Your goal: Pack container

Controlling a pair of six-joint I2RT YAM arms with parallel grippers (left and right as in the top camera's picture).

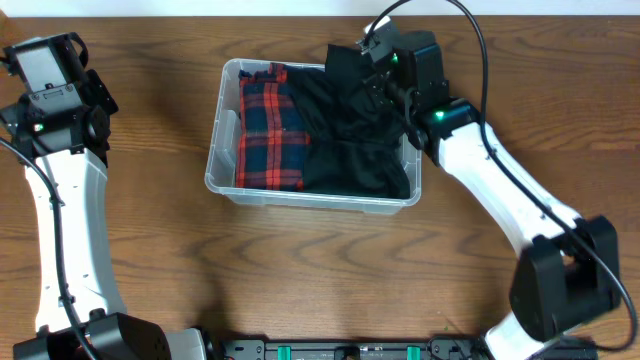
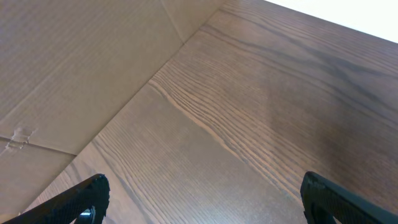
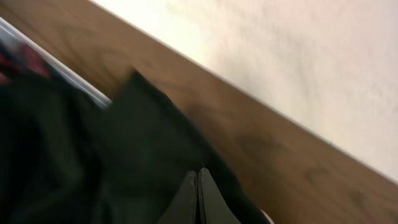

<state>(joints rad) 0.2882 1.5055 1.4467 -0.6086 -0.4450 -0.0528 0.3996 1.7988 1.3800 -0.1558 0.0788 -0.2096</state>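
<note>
Clear container (image 1: 222,150) sits mid-bench (image 1: 150,250), with a plaid garment (image 1: 270,125) folded in its 9 o'clock half. The right tool (image 3: 198,199), fingers together, seems to pinch the black garment (image 1: 350,130) at the 1 o'clock rim, likely to tuck it in. The left tool (image 2: 202,202) hangs with fingers apart and empty at 9 o'clock, out of the way.

Overhead we look straight down on the whole table (image 1: 320,260); our left wrist views bare wood obliquely, our right crowds the container (image 1: 224,130) rim, also seen overhead.
</note>
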